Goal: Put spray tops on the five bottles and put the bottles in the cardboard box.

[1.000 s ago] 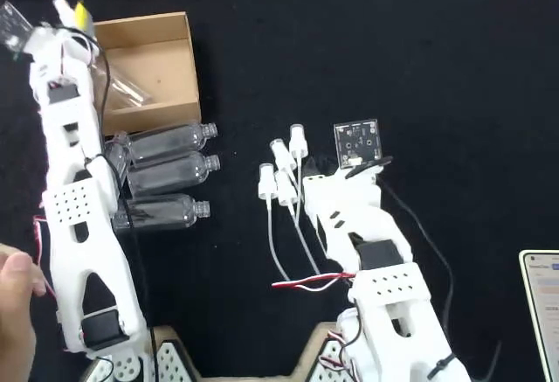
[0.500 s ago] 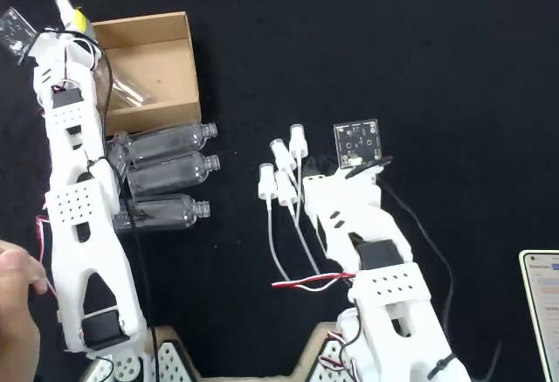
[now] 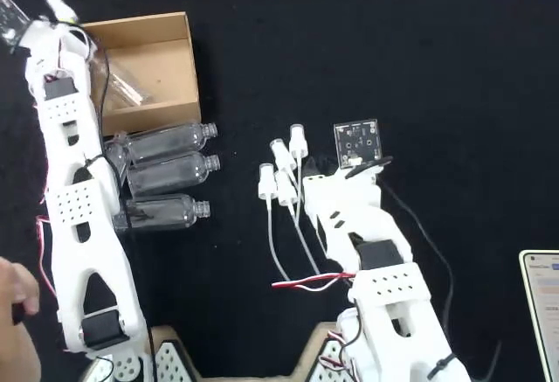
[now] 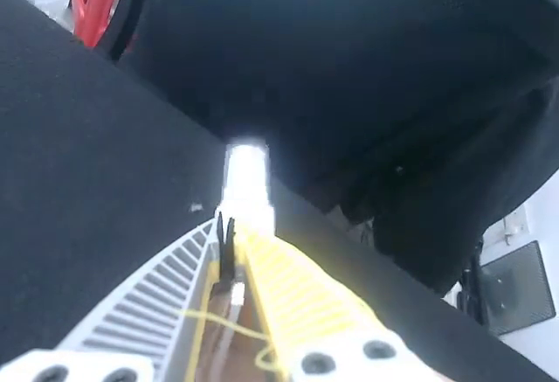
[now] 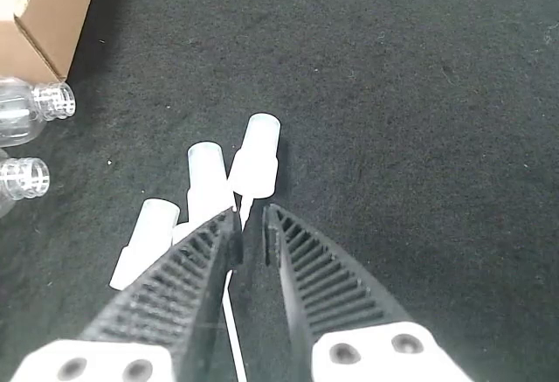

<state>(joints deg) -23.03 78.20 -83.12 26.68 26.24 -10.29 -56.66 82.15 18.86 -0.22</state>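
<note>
The cardboard box [image 3: 164,60] stands open-topped at the far left of the black tabletop [image 3: 410,76]. A clear boxed bottle [image 3: 127,92] lies tilted inside it. Just beside the box's near wall, three more clear bottles lie on their sides, roughly parallel, with uncapped necks pointing toward mid-table: the far bottle [image 3: 170,142], the middle bottle [image 3: 170,173] and the near bottle [image 3: 162,211]. Four white spray tops [image 3: 281,156] with thin dip tubes lie clustered mid-table, well apart from the bottles. A held spray top [image 4: 247,177] sits pinched between the fingers of the left gripper [image 4: 238,229], beyond the box's far left corner.
</note>
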